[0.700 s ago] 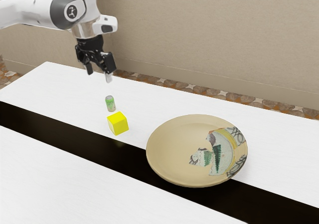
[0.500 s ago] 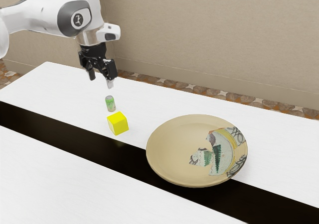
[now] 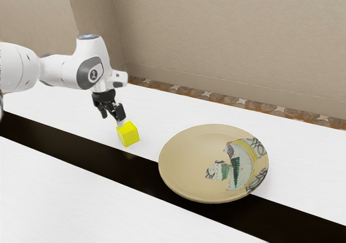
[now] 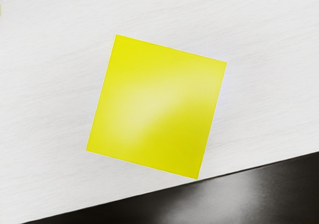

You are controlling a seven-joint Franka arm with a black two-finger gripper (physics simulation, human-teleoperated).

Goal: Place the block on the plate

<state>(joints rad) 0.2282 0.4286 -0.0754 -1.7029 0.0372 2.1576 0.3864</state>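
Open gripper poised over the block, grasp to come

The gripper (image 3: pixel 112 120) has its fingers spread, with nothing pinched between them. Close below it, the yellow block (image 3: pixel 128 134) sits on the white surface (image 3: pixel 59 181), beside a dark strip (image 3: pixel 70 147). Farther out from the gripper, past the block, lies the patterned plate (image 3: pixel 200 164), with nothing on it.

The step in hand looks like lining up for the pick; next calls for settling the fingers astride the block, squared to its sides, then closing. The near fingertip overlaps the block's upper edge in the exterior view, so whether they touch is unclear.
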